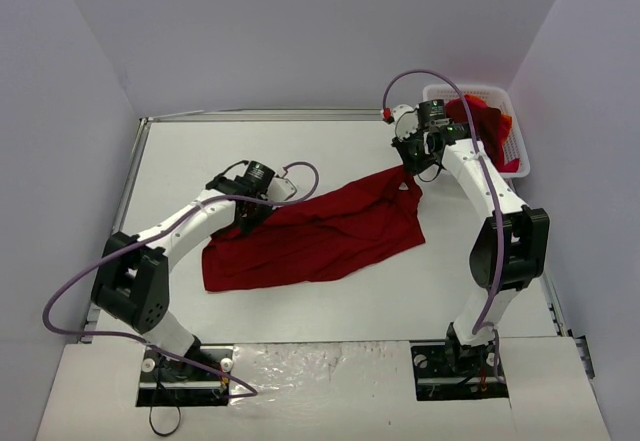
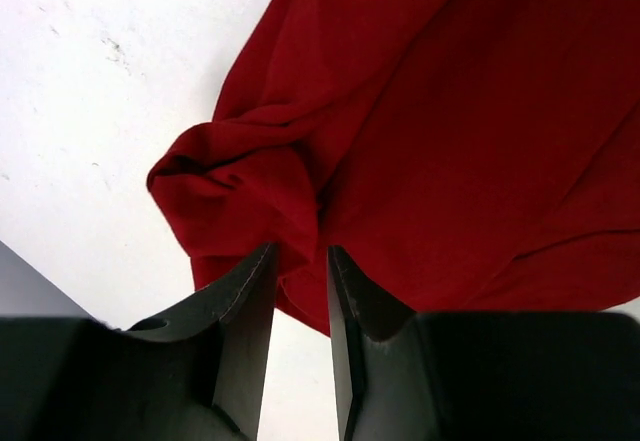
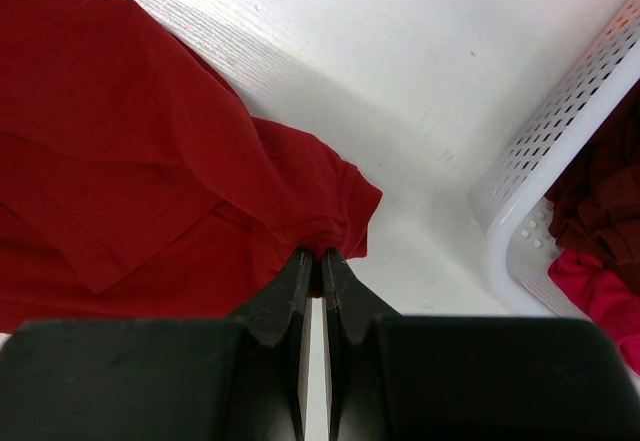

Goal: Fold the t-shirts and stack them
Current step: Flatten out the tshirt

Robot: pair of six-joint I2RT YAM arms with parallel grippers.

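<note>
The left pincer (image 2: 300, 254) is open over one end and the right pincer (image 3: 320, 257) pinches the other end of the red t-shirt (image 1: 320, 236) lying on the desk (image 1: 300, 151), so I think they next pull it flat for folding.

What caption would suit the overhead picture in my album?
Left gripper open over one end and right gripper pinching the other end of a dark red t-shirt on the table, white basket nearby.

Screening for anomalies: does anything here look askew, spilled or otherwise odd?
The red t-shirt lies skewed and rumpled, one end pinched by the right gripper, the left gripper open over the other. More shirts heap over the basket rim. Nothing spilled or damaged.
</note>
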